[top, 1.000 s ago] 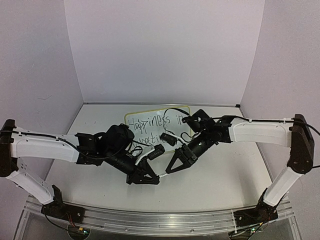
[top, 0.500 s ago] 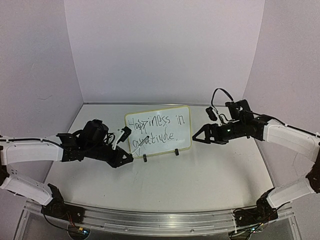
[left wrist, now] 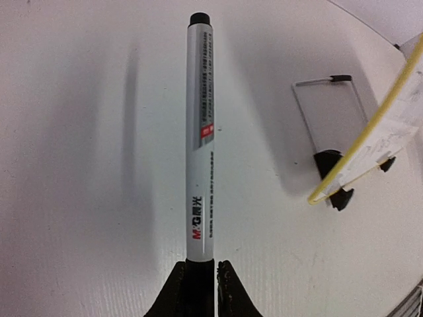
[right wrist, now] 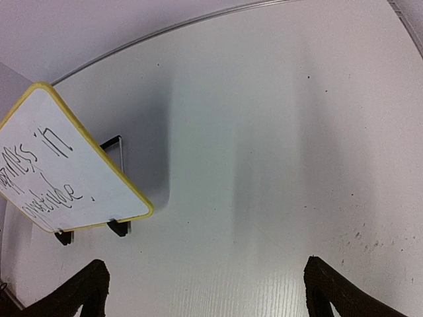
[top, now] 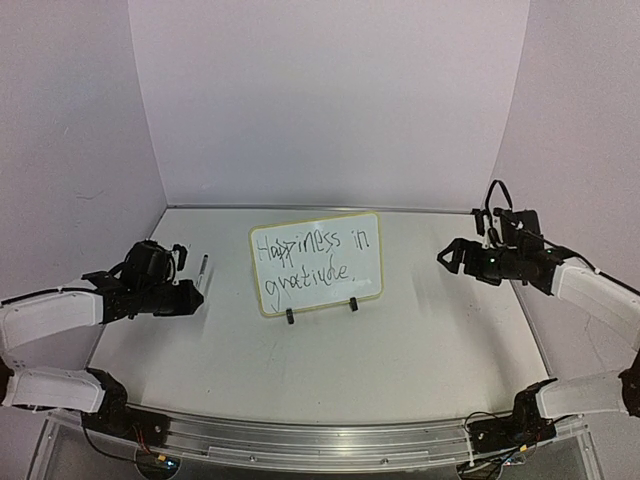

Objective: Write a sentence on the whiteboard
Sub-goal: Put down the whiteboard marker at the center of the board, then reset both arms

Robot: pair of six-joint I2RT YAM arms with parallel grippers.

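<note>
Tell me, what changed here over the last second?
Both arms swung away from in front of the small yellow-rimmed whiteboard, the left one out to the left and the right one out to the right. The right fingers opened wide and hold nothing. The left fingers kept their grip on the white marker pen. The whiteboard and its black handwritten sentence stayed put.

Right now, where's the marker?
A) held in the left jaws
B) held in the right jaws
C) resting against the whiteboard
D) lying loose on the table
A. The left wrist view shows the marker with its near end clamped between the left jaws. The right jaws stand wide apart with nothing between them.
</note>
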